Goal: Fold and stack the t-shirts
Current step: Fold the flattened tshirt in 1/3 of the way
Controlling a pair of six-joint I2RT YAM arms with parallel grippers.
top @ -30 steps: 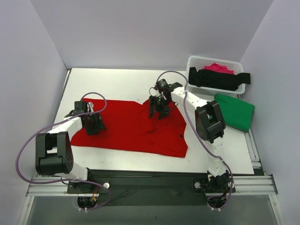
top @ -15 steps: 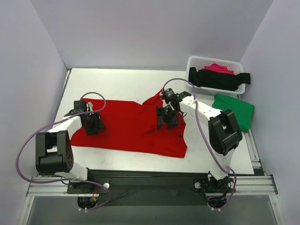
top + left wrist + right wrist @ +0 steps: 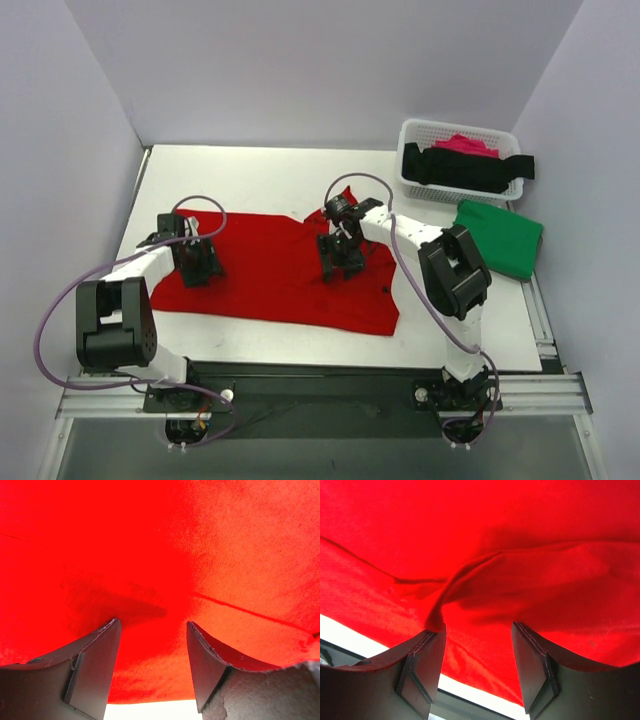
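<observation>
Over the right half of the red t-shirt, the right pincer hangs with jaws spread and empty, a raised crease running up to one finger. Within the last second it has swung out rightward and back, and a red corner now peaks behind its wrist. The left pincer, likewise spread, has stayed over the shirt's left end. The shirt lies folded in half lengthwise on the worktop; folding is under way.
</observation>
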